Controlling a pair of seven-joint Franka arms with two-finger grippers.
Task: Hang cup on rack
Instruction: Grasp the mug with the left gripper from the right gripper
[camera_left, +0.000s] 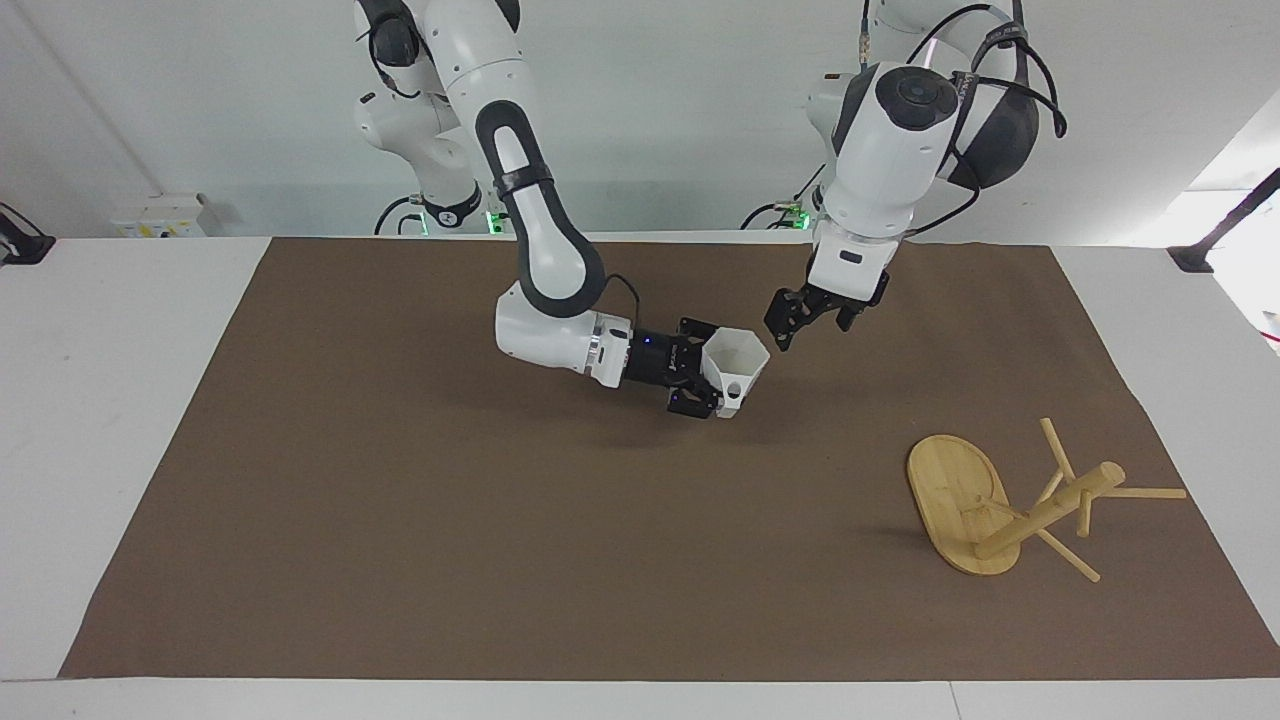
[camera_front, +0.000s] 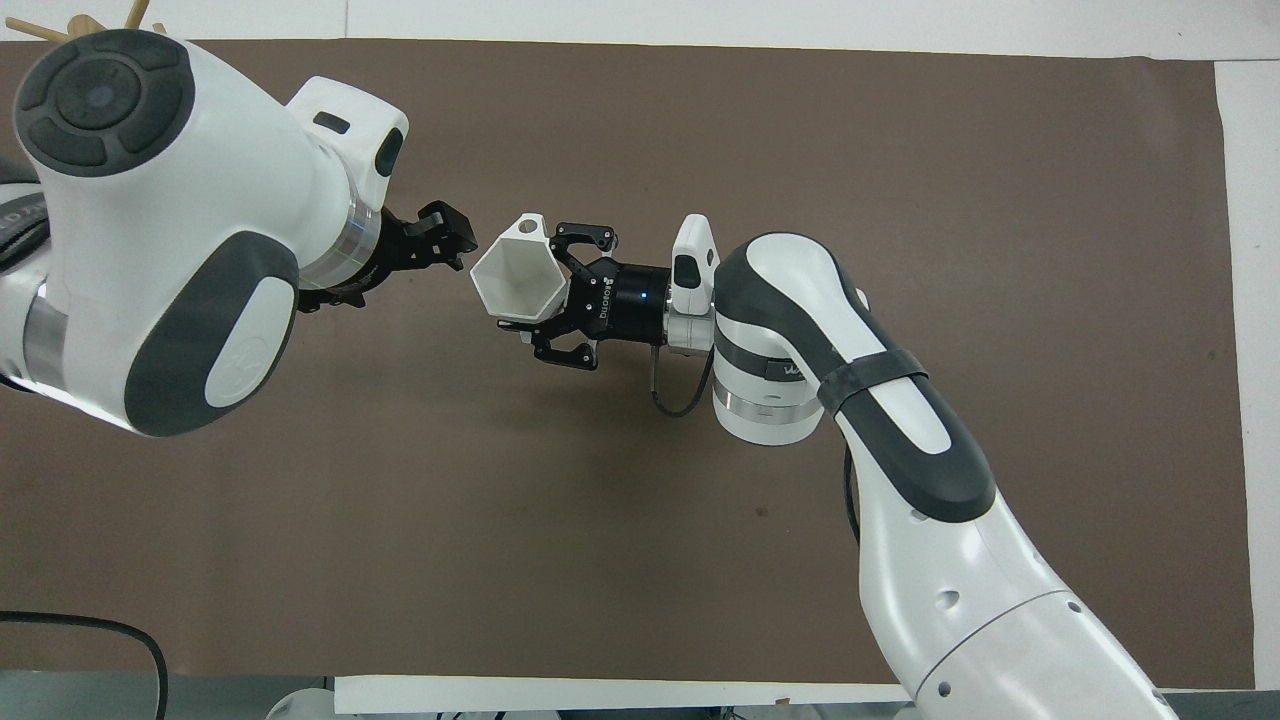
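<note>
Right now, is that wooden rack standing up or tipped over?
Standing: the rack rests flat on its oval base, its post only seeming to lean from the high camera.

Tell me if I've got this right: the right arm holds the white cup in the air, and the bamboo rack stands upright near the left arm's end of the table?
Yes. The bamboo mug rack stands upright on its oval base, as the facing view shows. The rest holds: the right end effector holds the white cup in the air, and the rack is toward the left arm's end.

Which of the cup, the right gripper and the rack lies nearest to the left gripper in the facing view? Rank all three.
Measured from the left gripper:
1. The cup, just beside it, held up over the mat.
2. The right gripper, clasping the cup.
3. The rack, at the left arm's end of the table.
</note>
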